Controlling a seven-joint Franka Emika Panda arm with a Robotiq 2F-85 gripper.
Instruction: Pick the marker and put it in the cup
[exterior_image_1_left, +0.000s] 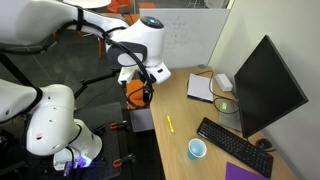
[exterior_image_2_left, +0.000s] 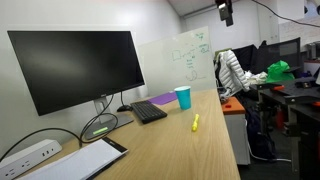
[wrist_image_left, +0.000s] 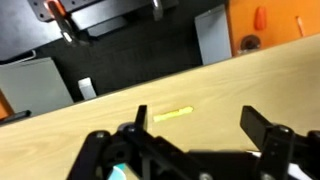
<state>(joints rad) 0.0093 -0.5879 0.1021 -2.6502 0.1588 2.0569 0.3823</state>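
Right, the gripper (wrist_image_left: 192, 130) hangs over the desk (wrist_image_left: 60, 135), fingers spread wide, nothing between them. The marker (wrist_image_left: 172, 114) lies flat on the wood toward nine o'clock of that gap in the wrist view, touching neither finger. In an exterior view the cup (exterior_image_1_left: 197, 149) stands at five o'clock from it, near the keyboard (exterior_image_1_left: 232, 142). My call: centre over the marker's middle, turn the wrist across its length, go low before closing. Height is hard to judge here.

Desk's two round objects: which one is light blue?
The cup, standing upright beside the keyboard; the other round object is black and lies near the monitor.
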